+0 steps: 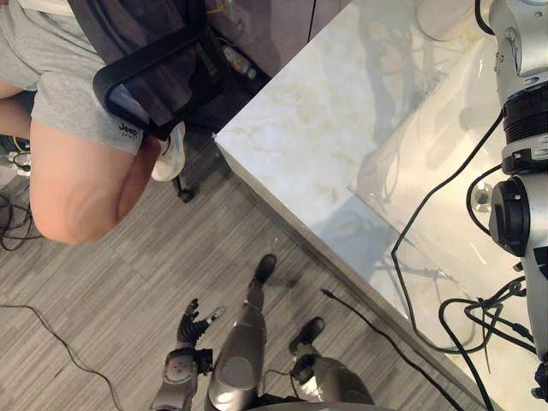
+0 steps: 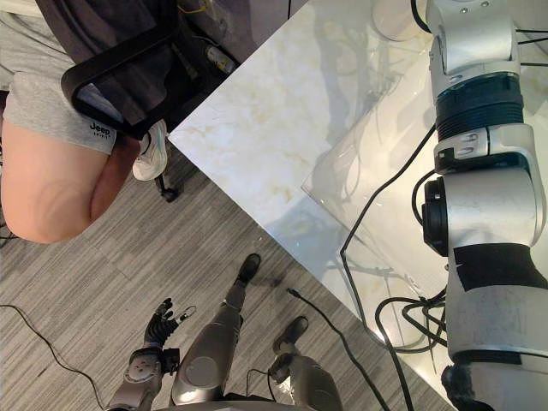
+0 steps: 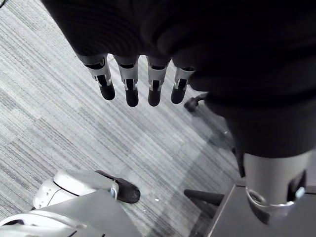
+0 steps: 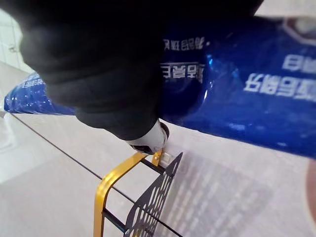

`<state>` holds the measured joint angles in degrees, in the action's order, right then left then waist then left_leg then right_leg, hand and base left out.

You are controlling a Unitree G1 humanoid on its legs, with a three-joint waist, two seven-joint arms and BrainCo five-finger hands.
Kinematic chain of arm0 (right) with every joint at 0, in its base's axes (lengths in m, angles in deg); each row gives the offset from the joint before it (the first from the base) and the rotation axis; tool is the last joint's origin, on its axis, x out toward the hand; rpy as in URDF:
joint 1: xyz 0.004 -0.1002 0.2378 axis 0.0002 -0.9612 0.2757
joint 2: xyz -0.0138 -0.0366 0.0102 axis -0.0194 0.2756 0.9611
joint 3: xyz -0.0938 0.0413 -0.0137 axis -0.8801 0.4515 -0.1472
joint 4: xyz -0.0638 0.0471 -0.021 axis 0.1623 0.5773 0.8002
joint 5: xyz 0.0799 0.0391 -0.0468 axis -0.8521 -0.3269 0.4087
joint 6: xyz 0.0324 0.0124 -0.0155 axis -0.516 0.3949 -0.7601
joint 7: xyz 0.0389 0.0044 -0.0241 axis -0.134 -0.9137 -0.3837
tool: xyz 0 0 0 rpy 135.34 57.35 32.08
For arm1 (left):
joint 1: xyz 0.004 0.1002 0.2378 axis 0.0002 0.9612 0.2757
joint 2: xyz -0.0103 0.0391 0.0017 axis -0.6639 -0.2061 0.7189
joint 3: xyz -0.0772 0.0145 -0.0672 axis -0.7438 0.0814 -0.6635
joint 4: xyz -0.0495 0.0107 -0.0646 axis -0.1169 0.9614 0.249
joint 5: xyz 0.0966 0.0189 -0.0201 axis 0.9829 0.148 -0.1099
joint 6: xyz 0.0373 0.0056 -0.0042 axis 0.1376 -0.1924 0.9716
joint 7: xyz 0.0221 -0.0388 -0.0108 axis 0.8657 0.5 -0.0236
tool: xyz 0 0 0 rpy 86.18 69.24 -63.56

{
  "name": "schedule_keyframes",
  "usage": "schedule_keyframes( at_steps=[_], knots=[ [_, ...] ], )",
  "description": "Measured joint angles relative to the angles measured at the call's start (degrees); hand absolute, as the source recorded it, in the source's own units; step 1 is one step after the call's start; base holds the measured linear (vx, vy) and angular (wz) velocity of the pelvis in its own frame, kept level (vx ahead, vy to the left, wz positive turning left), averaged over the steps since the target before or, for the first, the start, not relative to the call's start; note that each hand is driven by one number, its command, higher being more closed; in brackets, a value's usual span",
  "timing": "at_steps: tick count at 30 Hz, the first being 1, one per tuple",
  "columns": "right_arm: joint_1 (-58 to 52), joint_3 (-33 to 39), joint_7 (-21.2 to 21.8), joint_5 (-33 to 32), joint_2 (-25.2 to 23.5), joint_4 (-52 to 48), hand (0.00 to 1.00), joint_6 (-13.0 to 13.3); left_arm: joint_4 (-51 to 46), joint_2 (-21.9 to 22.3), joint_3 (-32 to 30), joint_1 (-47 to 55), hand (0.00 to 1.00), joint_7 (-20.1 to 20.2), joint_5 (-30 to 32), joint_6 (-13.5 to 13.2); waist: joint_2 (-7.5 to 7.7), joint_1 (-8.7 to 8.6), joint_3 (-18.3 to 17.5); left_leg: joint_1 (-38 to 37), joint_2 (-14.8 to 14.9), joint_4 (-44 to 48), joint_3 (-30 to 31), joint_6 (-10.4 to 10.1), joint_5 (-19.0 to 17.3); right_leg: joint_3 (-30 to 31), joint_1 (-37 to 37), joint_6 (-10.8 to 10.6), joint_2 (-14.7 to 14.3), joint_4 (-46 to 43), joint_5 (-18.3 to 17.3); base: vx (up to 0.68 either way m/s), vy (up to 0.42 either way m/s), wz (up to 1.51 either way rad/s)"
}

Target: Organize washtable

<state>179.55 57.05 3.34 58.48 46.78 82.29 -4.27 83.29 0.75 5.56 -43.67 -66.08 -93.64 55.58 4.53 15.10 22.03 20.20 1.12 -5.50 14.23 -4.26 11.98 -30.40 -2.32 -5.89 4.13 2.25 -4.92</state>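
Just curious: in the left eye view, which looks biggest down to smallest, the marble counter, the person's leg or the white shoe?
Largest to smallest, as they look:
1. marble counter
2. person's leg
3. white shoe

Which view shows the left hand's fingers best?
The left wrist view: the left hand hangs close up, fingers straight and empty, above the grey floor. Both eye views show the hand small, low over that floor.

Blue pack [image 4: 256, 94]; black-gold rack [image 4: 143, 197]; cream marbled washtable [image 1: 317, 120]; grey striped floor [image 1: 120, 274].
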Motion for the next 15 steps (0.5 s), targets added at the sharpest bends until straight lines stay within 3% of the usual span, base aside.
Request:
schedule_keyframes(
  at_steps=[15],
  knots=[
    [-3.94, -0.61, 0.03, -0.04, -0.01, 1.06, 0.00, -0.01, 0.54, 0.09, 0.00, -0.15, 0.00, -0.88, -0.10, 0.12, 0.01, -0.27, -0.01, -1.63, 0.27, 0.00, -0.67, 0.00, 0.00, 0.70, 1.25, 0.01, 0.00, -0.13, 0.00, -0.01, 0.026, -0.02]
  ],
)
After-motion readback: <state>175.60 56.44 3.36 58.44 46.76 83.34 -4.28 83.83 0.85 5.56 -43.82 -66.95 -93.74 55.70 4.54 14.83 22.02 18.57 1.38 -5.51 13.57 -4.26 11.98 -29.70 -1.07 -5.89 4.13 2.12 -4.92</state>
